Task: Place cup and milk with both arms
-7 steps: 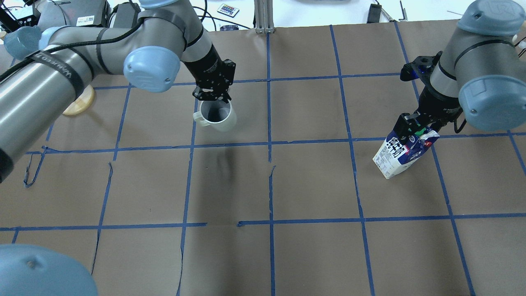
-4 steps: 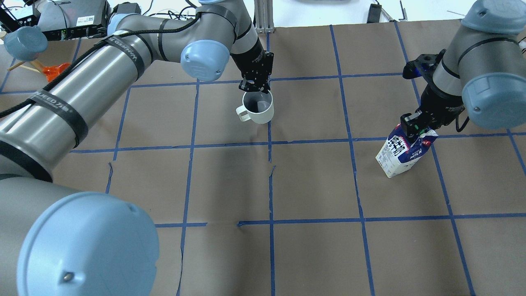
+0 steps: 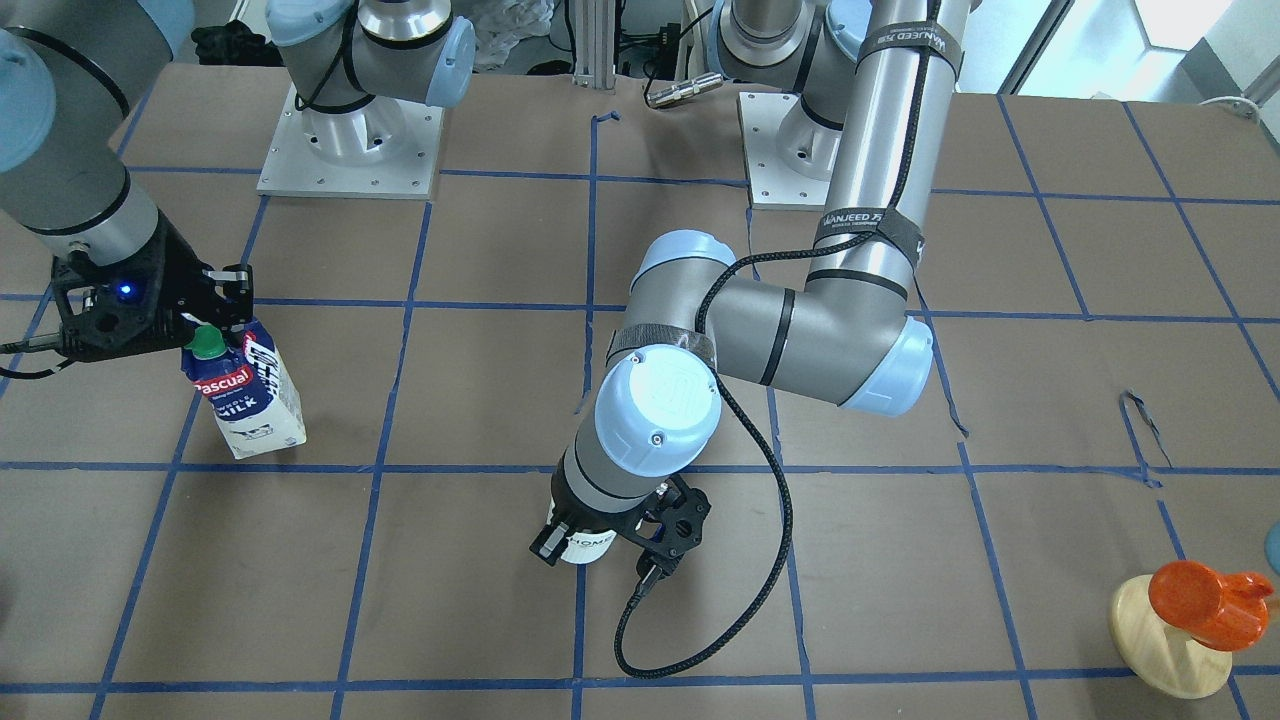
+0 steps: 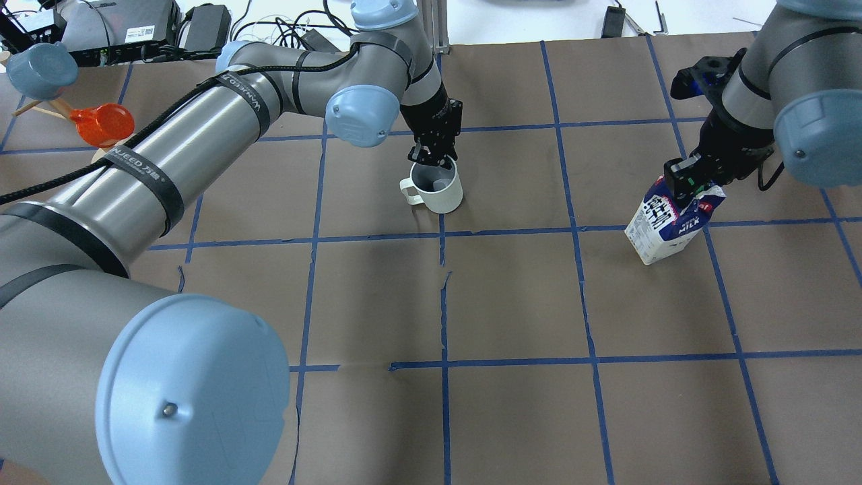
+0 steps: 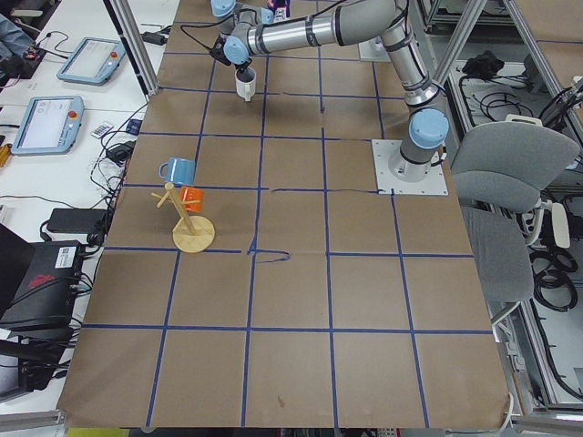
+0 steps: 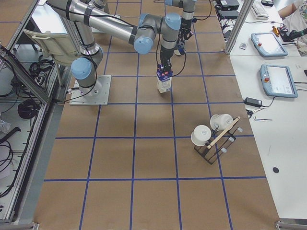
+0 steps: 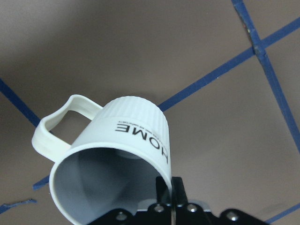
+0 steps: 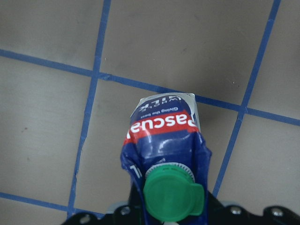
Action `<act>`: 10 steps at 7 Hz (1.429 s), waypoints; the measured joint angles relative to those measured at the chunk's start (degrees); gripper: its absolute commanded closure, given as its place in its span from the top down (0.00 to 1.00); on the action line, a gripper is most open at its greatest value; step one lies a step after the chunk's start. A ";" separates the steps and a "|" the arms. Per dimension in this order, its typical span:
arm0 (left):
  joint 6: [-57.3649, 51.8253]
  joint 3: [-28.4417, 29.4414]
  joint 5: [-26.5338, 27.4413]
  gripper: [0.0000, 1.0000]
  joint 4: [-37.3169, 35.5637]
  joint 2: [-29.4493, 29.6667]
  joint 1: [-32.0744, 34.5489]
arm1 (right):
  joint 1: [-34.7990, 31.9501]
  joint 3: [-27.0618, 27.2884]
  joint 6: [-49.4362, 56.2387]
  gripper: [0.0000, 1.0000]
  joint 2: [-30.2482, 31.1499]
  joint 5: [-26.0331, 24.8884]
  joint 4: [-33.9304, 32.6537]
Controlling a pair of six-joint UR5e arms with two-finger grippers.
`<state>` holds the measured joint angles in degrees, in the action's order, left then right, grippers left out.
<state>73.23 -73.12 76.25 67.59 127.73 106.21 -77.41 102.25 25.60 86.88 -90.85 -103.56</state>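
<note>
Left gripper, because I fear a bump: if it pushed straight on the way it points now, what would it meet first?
The left gripper points down, shut on the rim of the cup. Under it lies only the paper-covered table, so the cup's base would probably touch first; the gap is unclear.

I see a white ribbed cup (image 7: 136,126), grey inside, with black "HOME" lettering. The milk carton (image 3: 245,395) is dark blue and white, with a red "Pascual" band and a green cap (image 8: 172,194). The table paper (image 4: 512,296) is brown, gridded in blue. The left arm (image 4: 168,162) and right arm (image 4: 768,67) are grey, capped light blue.
</note>
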 measured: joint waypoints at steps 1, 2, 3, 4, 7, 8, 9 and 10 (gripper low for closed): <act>-0.26 0.18 -0.24 1.00 -0.03 -0.68 -0.22 | -0.21 -1.00 -3.34 0.04 -0.16 2.43 0.30; -1.66 0.44 -0.24 0.98 0.02 -1.70 -0.81 | -0.43 -1.78 -7.16 0.05 -0.69 4.92 0.38; -4.91 0.45 0.26 0.98 0.52 -3.21 -1.83 | -0.72 -3.17 -9.76 0.05 -1.72 6.85 0.53; -10.70 0.45 1.19 1.00 2.67 -5.60 -3.46 | -1.77 -5.21 -12.54 0.05 -3.18 7.75 0.73; -38.25 -0.02 2.68 0.98 17.05 -15.54 -11.61 | -10.32 -14.62 -25.47 0.05 -11.37 8.19 0.63; -47.70 -0.31 4.12 0.97 22.17 -18.39 -14.65 | -12.66 -17.60 -29.49 0.05 -14.31 8.23 0.49; -54.81 -0.90 6.27 0.97 27.10 -21.43 -16.77 | -14.30 -20.22 -32.78 0.05 -16.97 8.38 0.41; -59.76 -2.19 7.61 0.93 30.69 -24.78 -17.87 | -15.19 -22.07 -35.46 0.05 -18.98 9.22 0.32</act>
<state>13.47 -75.31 83.87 98.28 102.95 88.35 -92.60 80.18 -9.85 67.90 -81.63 -103.24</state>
